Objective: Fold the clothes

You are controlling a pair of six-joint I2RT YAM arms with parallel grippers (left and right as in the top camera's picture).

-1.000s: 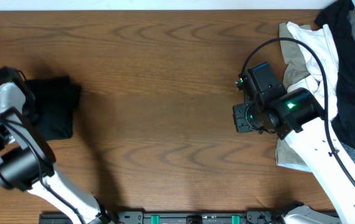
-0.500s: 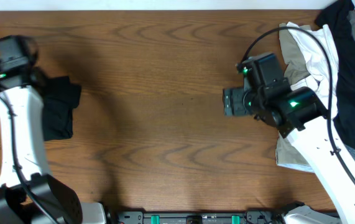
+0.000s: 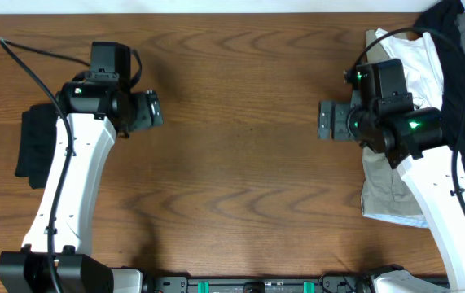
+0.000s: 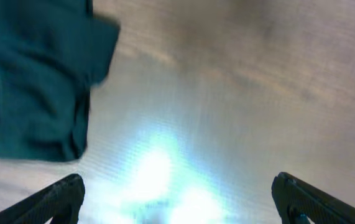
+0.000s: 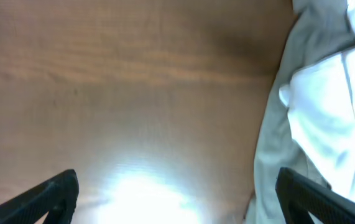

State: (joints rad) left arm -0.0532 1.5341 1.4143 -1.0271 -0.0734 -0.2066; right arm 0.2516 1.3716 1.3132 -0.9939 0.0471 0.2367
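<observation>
Left gripper [image 3: 152, 110] wide, empty | right gripper [image 3: 326, 120] wide, empty | clothes [image 3: 35, 146] at 9 o'clock, seemingly folded | soft, light, limp; pinch an edge

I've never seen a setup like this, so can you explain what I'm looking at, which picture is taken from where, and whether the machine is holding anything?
These are two robot arms at a wooden table. The wide picture looks straight down from above. The other two come from small cameras on each wrist, so the dark tips in their bottom corners are that arm's own fingers. The left hand and the right hand are both open over bare wood, holding nothing. At the left edge lies a black shirt, folded into a small bundle. At the right edge sits a loose pile of white and beige garments, with a black garment beside it.
</observation>
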